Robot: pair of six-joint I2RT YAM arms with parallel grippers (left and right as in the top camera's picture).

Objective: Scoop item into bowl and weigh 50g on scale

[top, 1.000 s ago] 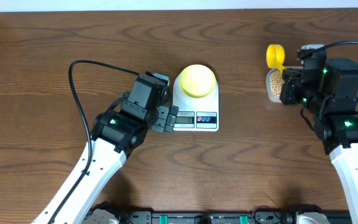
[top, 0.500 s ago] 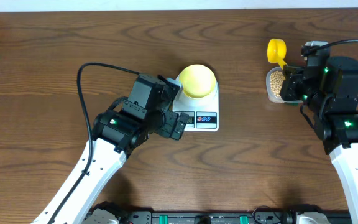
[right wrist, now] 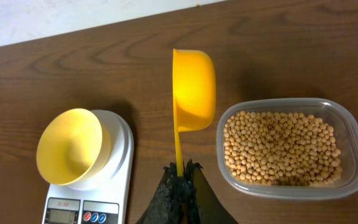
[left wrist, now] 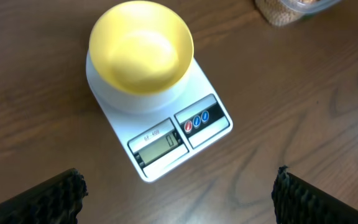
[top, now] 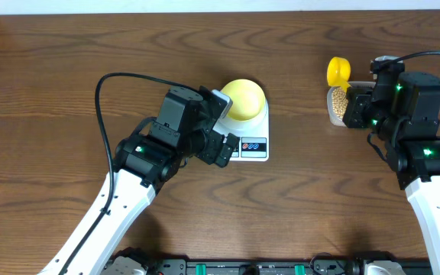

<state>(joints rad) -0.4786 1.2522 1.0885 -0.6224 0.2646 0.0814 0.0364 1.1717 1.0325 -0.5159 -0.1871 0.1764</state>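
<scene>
The pale yellow bowl (top: 244,98) (left wrist: 142,46) stands empty on the white scale (top: 260,128) (left wrist: 120,109), whose display shows 0. My left gripper (top: 227,128) (left wrist: 178,182) hovers open over the scale's front edge, its fingers (left wrist: 55,196) wide apart with nothing between them. My right gripper (top: 355,105) (right wrist: 182,169) is shut on the thin handle of a yellow scoop (top: 337,70) (right wrist: 193,87). The scoop is held on edge beside the tub and looks empty. The beans (top: 338,101) (right wrist: 278,146) fill a clear plastic tub (right wrist: 348,127) just right of the scoop.
The clear tub (top: 333,116) sits at the table's right, about a hand's width right of the scale. A black cable (top: 101,92) loops from the left arm over the brown wooden table (top: 67,61). The table's far edge runs just behind the scoop.
My left gripper has swung right, from beside the scale's left edge to over its front. The right gripper and scoop have barely shifted.
</scene>
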